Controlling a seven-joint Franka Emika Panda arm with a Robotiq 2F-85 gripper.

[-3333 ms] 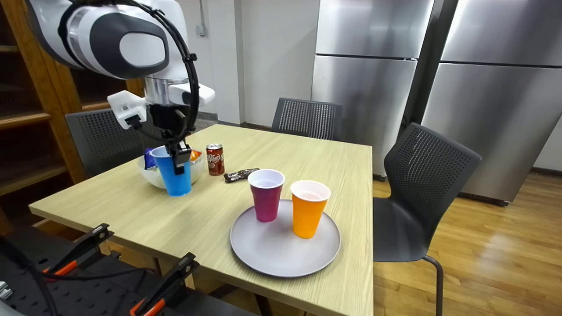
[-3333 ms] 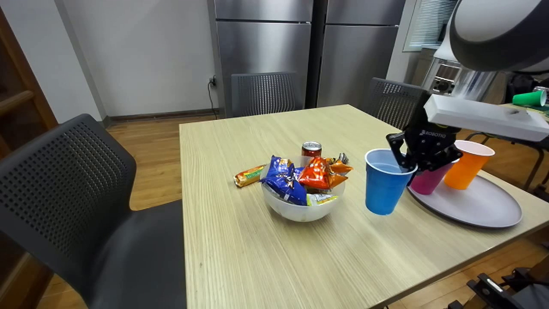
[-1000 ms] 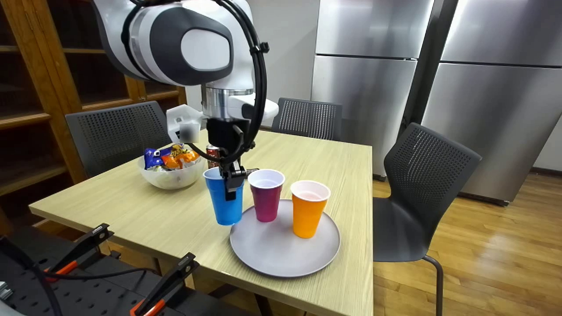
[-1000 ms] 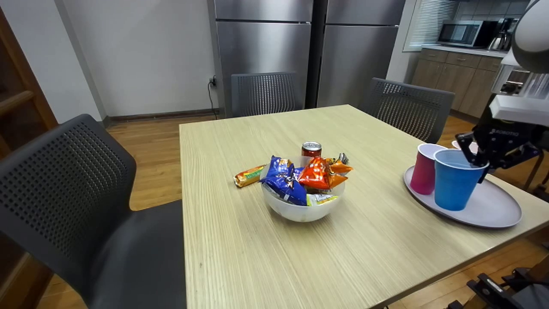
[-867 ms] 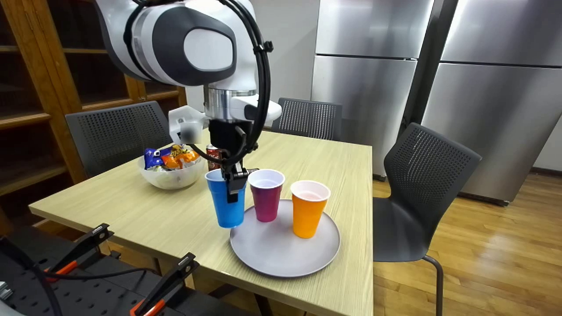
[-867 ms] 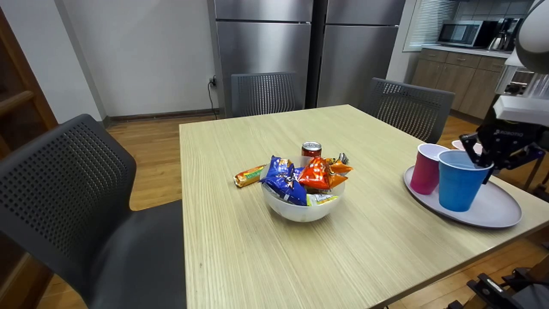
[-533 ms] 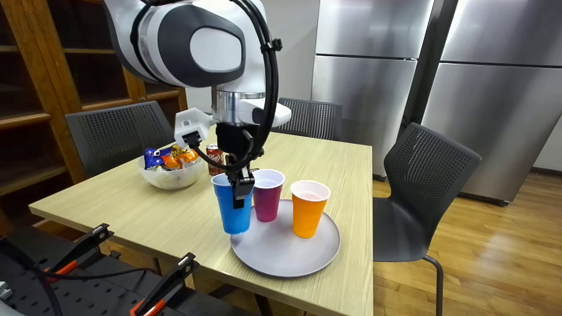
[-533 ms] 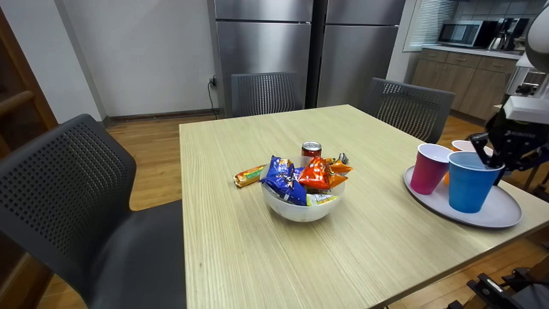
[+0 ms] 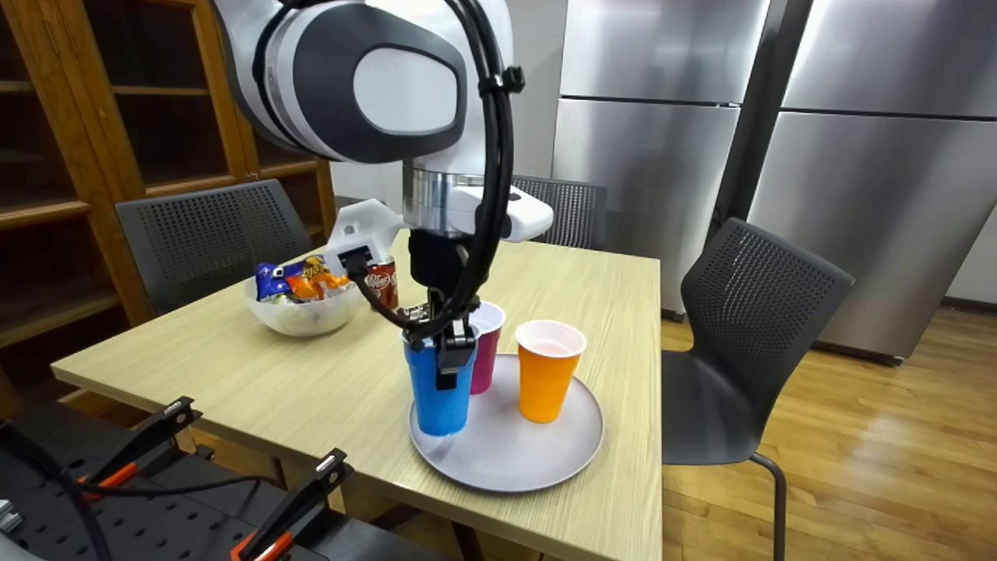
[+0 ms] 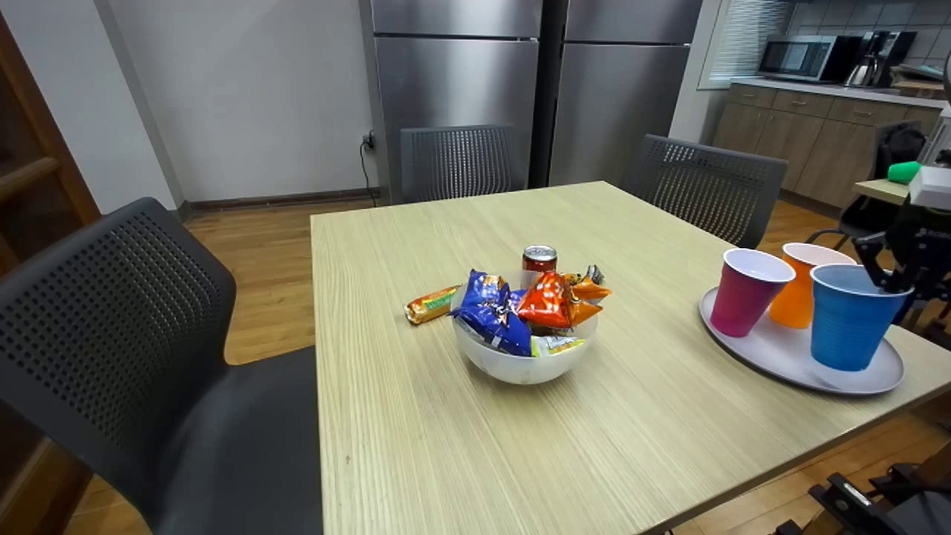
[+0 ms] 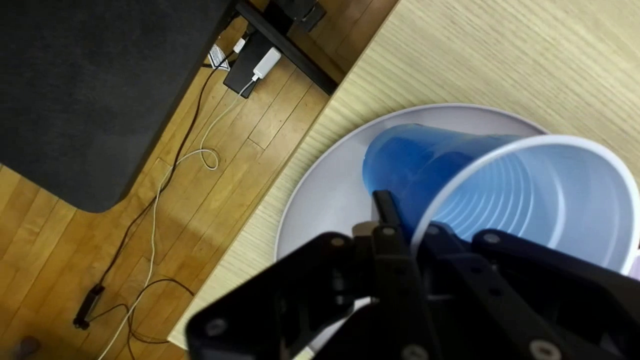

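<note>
1. So your blue cup [image 9: 427,396] is at the gray plate [image 9: 506,460], over one side of it and looking roughly upright. Can't tell whether its base is actually touching down.
2. Your fingers [image 11: 392,250] are clamped on the cup's wall at the rim, one inside and one outside. Wrist view shows that pretty well.
3. I'd call the step in hand positioning the cup over the plate. Next move, imo, calls for a level base and contact you're sure of before you loosen anything.
4. The magenta cup [image 10: 743,306] and orange cup [image 9: 549,382] stand on the plate too, near yours but apart from it, so I'd be wary of sideways nudges.
5. Further out on your table [image 10: 446,446], there's a white bowl [image 9: 300,319] of snack packets [image 10: 494,323], with a soda can [image 10: 539,256] and an orange-wrapped bar [image 10: 432,303] near it.
6. Around that, you've got dark chairs [image 9: 763,312], plus steel fridges [image 10: 457,96] behind.
</note>
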